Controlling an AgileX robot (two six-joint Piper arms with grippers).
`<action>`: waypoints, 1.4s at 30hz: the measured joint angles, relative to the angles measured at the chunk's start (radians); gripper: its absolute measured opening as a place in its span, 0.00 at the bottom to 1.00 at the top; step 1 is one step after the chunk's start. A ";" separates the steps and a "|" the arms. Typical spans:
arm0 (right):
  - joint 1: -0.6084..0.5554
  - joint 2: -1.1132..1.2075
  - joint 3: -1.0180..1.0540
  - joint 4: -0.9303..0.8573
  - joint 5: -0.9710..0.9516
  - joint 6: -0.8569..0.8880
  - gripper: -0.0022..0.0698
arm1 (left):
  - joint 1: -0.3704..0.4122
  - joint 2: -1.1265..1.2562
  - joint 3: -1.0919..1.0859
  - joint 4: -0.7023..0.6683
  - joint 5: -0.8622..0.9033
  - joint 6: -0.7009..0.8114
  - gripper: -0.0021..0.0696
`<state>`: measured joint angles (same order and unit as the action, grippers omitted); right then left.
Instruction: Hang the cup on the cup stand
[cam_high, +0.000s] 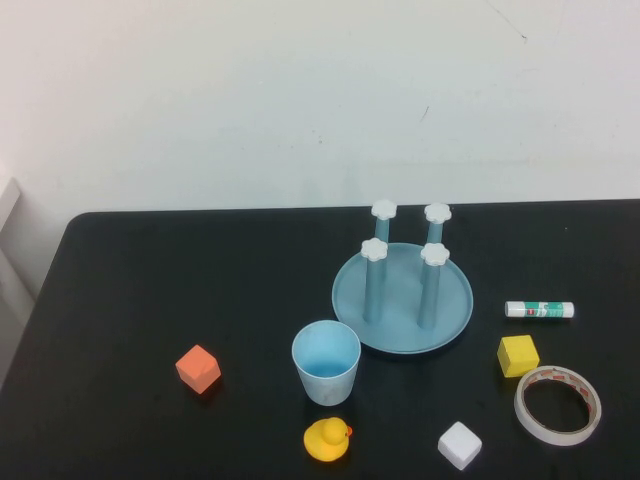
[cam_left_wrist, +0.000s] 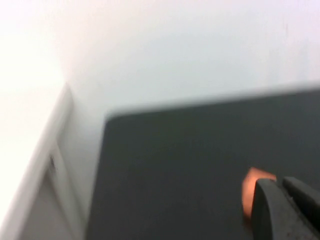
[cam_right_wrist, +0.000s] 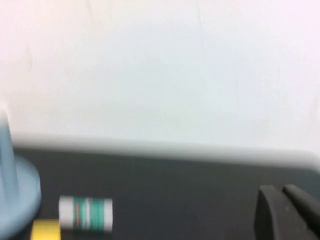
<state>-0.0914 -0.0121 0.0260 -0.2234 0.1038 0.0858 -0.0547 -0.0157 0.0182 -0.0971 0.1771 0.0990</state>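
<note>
Cup (cam_high: 326, 361) upright beside cup stand (cam_high: 402, 297), well apart from left gripper (cam_left_wrist: 281, 186) and right gripper (cam_right_wrist: 281, 192); both closed, empty.

setting: robot test bench in a lab-type room, not a home or shop. evidence: plain black tabletop (cam_high: 150, 290) pushed against a bare white wall (cam_high: 300, 90) with a few scuff marks; loose, unrelated props laid well apart on the table: orange cube (cam_high: 198, 368), yellow cube (cam_high: 517, 355), white cube (cam_high: 459, 444), yellow rubber duck (cam_high: 327, 438), glue stick (cam_high: 539, 310), tape roll (cam_high: 557, 404), light-blue cup (cam_high: 326, 361) and cup stand (cam_high: 402, 300). white trim at the far left edge.
</note>
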 joint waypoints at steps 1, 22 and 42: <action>0.000 0.000 0.000 -0.005 -0.065 0.000 0.03 | 0.000 0.000 0.000 0.000 -0.046 0.000 0.03; 0.000 0.000 -0.092 -0.054 -0.410 -0.062 0.03 | 0.000 0.000 -0.061 0.097 -0.551 -0.026 0.03; 0.000 0.555 -0.591 0.422 0.569 -0.503 0.03 | 0.000 0.000 -0.361 0.123 0.235 -0.001 0.03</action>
<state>-0.0914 0.5431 -0.5649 0.1987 0.6730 -0.4168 -0.0547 -0.0157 -0.3424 0.0254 0.4123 0.0980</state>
